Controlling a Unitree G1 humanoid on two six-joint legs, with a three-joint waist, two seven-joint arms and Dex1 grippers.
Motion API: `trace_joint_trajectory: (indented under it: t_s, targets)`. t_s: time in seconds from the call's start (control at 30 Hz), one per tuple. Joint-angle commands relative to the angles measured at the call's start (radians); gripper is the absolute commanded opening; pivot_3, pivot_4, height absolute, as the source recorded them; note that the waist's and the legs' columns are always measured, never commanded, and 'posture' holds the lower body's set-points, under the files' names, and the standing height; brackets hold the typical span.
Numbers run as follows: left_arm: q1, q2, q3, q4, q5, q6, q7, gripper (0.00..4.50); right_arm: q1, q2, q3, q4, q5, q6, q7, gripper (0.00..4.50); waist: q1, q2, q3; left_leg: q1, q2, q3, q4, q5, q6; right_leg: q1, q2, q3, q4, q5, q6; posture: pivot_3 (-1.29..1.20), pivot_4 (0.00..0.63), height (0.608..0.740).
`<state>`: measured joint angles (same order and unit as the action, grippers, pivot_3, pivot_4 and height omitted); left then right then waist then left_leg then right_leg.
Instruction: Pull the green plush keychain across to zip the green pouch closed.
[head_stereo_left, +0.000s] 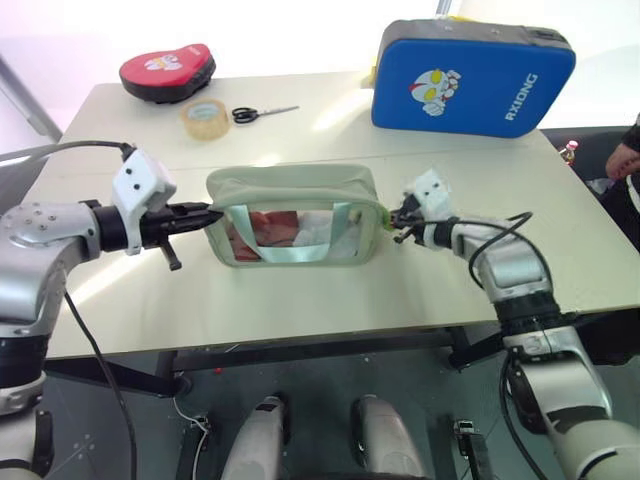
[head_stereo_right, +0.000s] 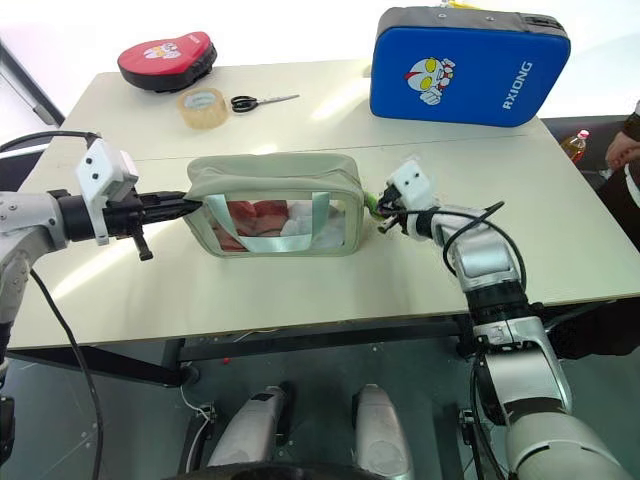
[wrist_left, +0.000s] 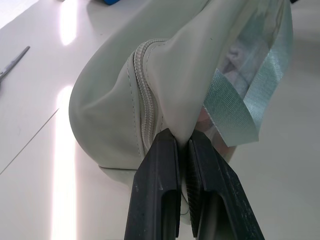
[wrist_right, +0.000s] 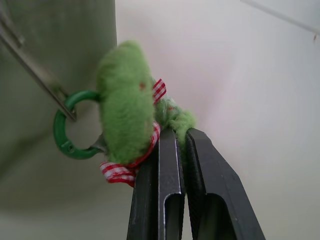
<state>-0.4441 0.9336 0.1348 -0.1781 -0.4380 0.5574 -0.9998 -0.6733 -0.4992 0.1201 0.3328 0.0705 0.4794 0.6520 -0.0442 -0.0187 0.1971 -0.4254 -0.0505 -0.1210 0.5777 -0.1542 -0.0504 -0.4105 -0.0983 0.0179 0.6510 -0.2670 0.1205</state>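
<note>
Zip looked drawn across; both claws clamped on the green pouch (head_stereo_left: 292, 215) at frame centre.
Left claw (head_stereo_left: 207, 214) pinched pouch fabric; right claw (wrist_right: 181, 134) pinched the green plush keychain (wrist_right: 126, 102). Best: steady tension, level pull, no jerks.

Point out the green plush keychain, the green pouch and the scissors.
green plush keychain (wrist_right: 125, 105), right wrist view, fuzzy body.
green pouch (head_stereo_left: 290, 187), left eye view, top panel.
scissors (head_stereo_left: 246, 115), left eye view, black handles.

Both arms extended inward, left hand (head_stereo_left: 207, 215) and right hand (head_stereo_left: 393, 222) pinched tight.
</note>
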Motion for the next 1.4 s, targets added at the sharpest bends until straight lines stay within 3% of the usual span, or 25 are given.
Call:
trace_joint_trajectory:
  t_s: [0.03, 0.33, 0.43, 0.63, 0.67, 0.83, 0.97, 1.27, 1.4]
  targets:
    - [-0.003, 0.01, 0.026, -0.016, 0.001, -0.015, 0.004, 0.0, 0.005, -0.009, -0.013, -0.004, -0.034, -0.025, -0.039, 0.04, 0.0, 0.0, 0.0, 0.0, 0.0, 0.0, 0.0, 0.0, 0.0, 0.0, 0.0, 0.0, 0.0, 0.0, 0.0, 0.0, 0.15, 0.74]
    - [-0.02, 0.012, 0.016, 0.0, 0.007, -0.023, -0.003, 0.0, -0.001, 0.015, -0.049, -0.049, 0.022, 0.013, -0.011, 0.04, 0.0, 0.0, 0.0, 0.0, 0.0, 0.0, 0.0, 0.0, 0.0, 0.0, 0.0, 0.0, 0.0, 0.0, 0.0, 0.0, 0.15, 0.74]
    - [-0.022, 0.013, 0.015, 0.005, 0.01, -0.027, -0.005, 0.0, -0.025, -0.01, -0.082, -0.102, 0.102, 0.075, 0.076, 1.08, 0.0, 0.0, 0.0, 0.0, 0.0, 0.0, 0.0, 0.0, 0.0, 0.0, 0.0, 0.0, 0.0, 0.0, 0.0, 0.0, 0.15, 0.74]
    - [-0.03, 0.014, 0.012, 0.013, 0.014, -0.032, -0.006, 0.0, -0.116, -0.151, -0.126, -0.15, 0.198, 0.153, 0.26, 4.23, 0.0, 0.0, 0.0, 0.0, 0.0, 0.0, 0.0, 0.0, 0.0, 0.0, 0.0, 0.0, 0.0, 0.0, 0.0, 0.0, 0.15, 0.74]
    - [-0.033, 0.015, 0.012, 0.016, 0.016, -0.032, -0.007, 0.0, -0.137, -0.194, -0.127, -0.141, 0.203, 0.144, 0.308, 4.47, 0.0, 0.0, 0.0, 0.0, 0.0, 0.0, 0.0, 0.0, 0.0, 0.0, 0.0, 0.0, 0.0, 0.0, 0.0, 0.0, 0.15, 0.74]
    - [-0.071, 0.014, 0.027, 0.038, -0.001, -0.012, -0.004, 0.0, -0.234, -0.368, -0.126, -0.108, 0.263, 0.117, 0.567, 4.47, 0.001, 0.0, 0.0, 0.0, 0.0, 0.0, 0.0, 0.0, 0.0, 0.0, 0.0, 0.0, -0.002, 0.0, 0.0, 0.0, 0.15, 0.74]
    - [-0.092, 0.02, 0.015, 0.045, 0.004, -0.003, -0.014, 0.0, -0.261, -0.411, -0.112, -0.183, 0.335, 0.169, 0.683, 4.47, -0.004, 0.0, 0.0, 0.0, 0.002, 0.001, 0.0, -0.001, 0.001, 0.0, 0.0, 0.0, -0.002, 0.0, 0.0, 0.0, 0.15, 0.74]
    - [-0.107, 0.02, 0.017, 0.056, 0.005, 0.008, -0.025, 0.0, -0.279, -0.322, -0.116, -0.208, 0.331, 0.181, 0.584, 4.47, 0.001, 0.0, 0.0, -0.001, 0.004, 0.003, 0.0, -0.001, 0.001, -0.001, 0.0, 0.0, -0.002, 0.0, 0.0, 0.0, 0.15, 0.74]
    - [-0.103, 0.023, 0.03, 0.056, -0.008, 0.013, -0.033, 1.55, -0.282, -0.317, -0.117, -0.178, 0.319, 0.165, 0.568, 4.5, 0.003, 0.0, 0.0, -0.001, 0.003, 0.003, 0.0, -0.001, 0.001, 0.0, 0.0, 0.0, -0.002, 0.0, 0.0, 0.0, 0.15, 0.74]
